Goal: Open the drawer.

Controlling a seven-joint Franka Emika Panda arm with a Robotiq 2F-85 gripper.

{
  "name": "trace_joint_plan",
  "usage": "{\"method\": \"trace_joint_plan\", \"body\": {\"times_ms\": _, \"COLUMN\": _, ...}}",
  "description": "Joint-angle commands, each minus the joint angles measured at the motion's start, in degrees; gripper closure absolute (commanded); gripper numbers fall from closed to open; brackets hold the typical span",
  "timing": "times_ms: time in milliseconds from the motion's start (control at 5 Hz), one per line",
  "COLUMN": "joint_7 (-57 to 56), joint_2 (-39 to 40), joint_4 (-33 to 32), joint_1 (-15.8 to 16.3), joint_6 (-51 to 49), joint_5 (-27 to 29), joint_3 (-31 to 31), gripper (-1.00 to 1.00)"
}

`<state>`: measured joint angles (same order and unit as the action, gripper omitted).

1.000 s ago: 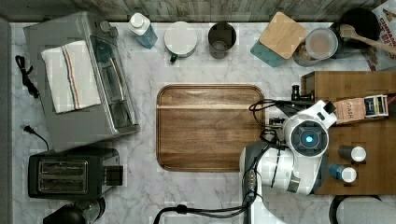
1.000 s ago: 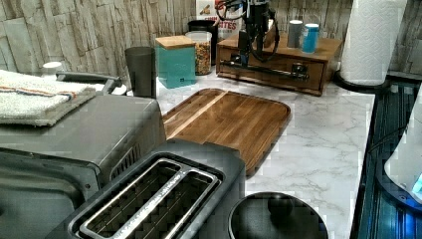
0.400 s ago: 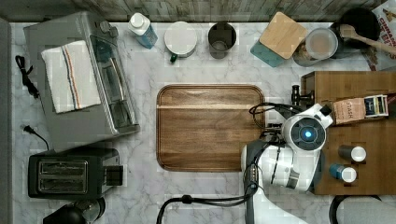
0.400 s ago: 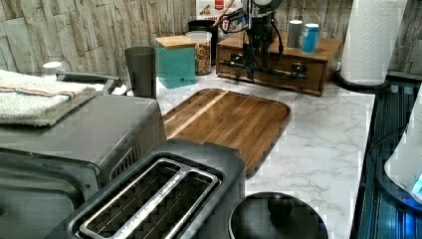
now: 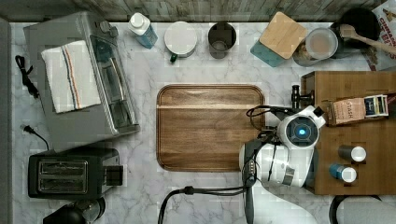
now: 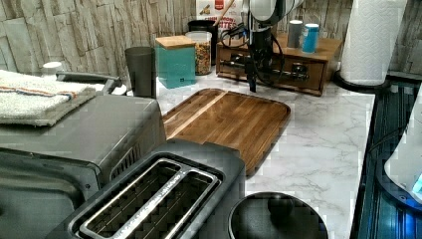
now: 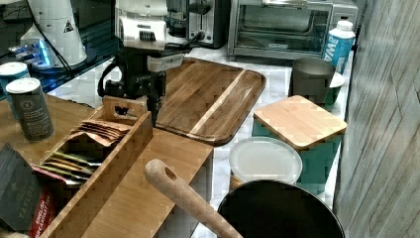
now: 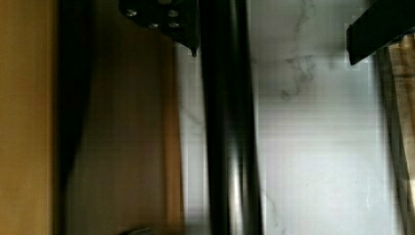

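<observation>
The wooden box stands at the top view's right, with the drawer (image 6: 284,82) in its front face. In the left view the drawer front looks level with the box. A long black bar handle (image 8: 227,147) runs along that front, also visible as the handle (image 6: 278,71) in the left view. My gripper (image 8: 271,54) is open and straddles the bar. One finger (image 8: 161,19) sits between the bar and the wood, and the other finger (image 8: 381,29) hangs over the marble. The gripper (image 6: 253,74) points down in front of the box, and the gripper (image 7: 150,96) is at the box's edge.
A dark wooden tray (image 5: 210,128) lies on the marble just beside the box. Two cans (image 5: 348,163) and a tea-bag holder (image 5: 357,109) stand on the box top. A teal canister (image 5: 278,39), a tumbler (image 5: 222,39), a toaster oven (image 5: 79,79) and a toaster (image 5: 70,172) line the counter.
The arm has shifted slightly towards the top view's left. In the left view the gripper has come down in front of the drawer, around the bar handle.
</observation>
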<state>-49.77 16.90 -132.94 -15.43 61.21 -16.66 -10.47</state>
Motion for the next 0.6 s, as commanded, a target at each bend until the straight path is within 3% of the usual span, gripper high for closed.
{"method": "trace_joint_plan", "body": {"times_ms": 200, "joint_7": -0.82, "joint_2": -6.01, "joint_4": -0.63, "joint_1": 0.51, "joint_6": -0.15, "joint_5": 3.67, "joint_3": 2.39, "gripper": -1.0}}
{"method": "trace_joint_plan", "body": {"times_ms": 400, "joint_7": -19.61, "joint_2": -5.18, "joint_4": -1.18, "joint_1": -6.04, "joint_6": 1.57, "joint_5": 18.51, "joint_3": 10.91, "gripper": -1.0}}
{"method": "trace_joint_plan", "body": {"times_ms": 600, "joint_7": -20.97, "joint_2": -4.34, "joint_4": -4.27, "joint_1": -2.76, "joint_6": 8.73, "joint_5": 23.71, "joint_3": 11.18, "gripper": -1.0}}
